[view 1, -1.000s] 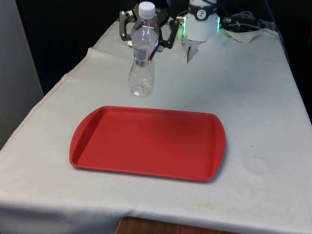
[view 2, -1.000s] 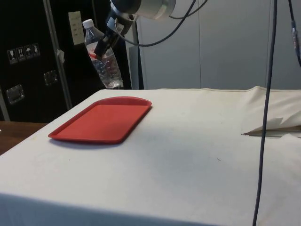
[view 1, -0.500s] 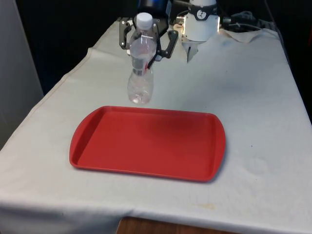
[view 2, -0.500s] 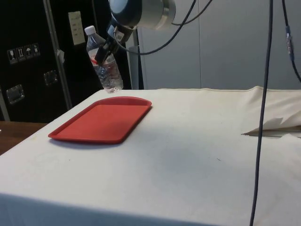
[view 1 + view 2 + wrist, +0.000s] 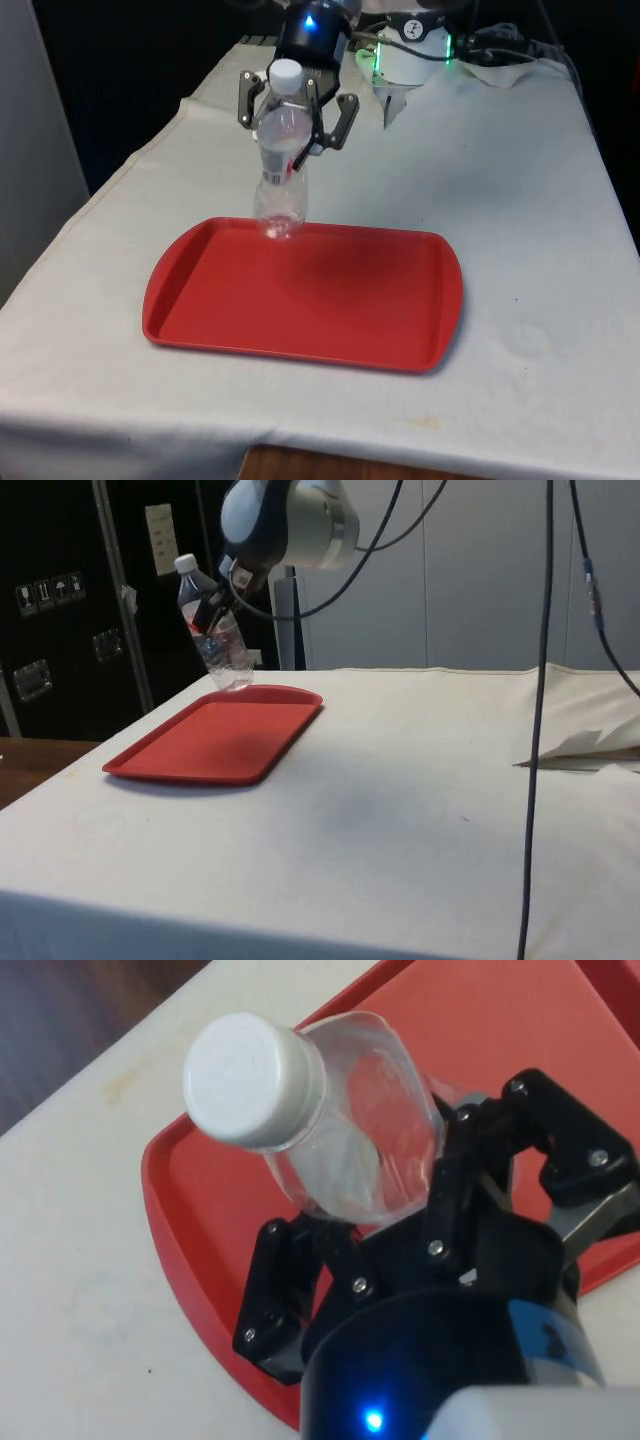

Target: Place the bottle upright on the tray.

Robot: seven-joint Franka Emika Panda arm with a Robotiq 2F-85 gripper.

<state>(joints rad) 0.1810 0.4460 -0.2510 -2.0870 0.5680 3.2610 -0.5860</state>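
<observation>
A: How many items sit out on the white-clothed counter?

B: Two: one clear plastic bottle with a white cap, and one red tray. The tray lies flat on the cloth with nothing resting in it.

A: And the bottle, where is it?

B: In the air, clenched in the black end effector, whose two fingers grip it around the upper body, below the cap. Its base hangs over the tray's far rim, on the front view's left part of the tray; in the side view the bottle tilts, cap leaning away from the arm.

A: Anything inside the bottle?

B: I cannot tell; the wrist view shows the bottle's clear walls with the red tray beneath.
</observation>
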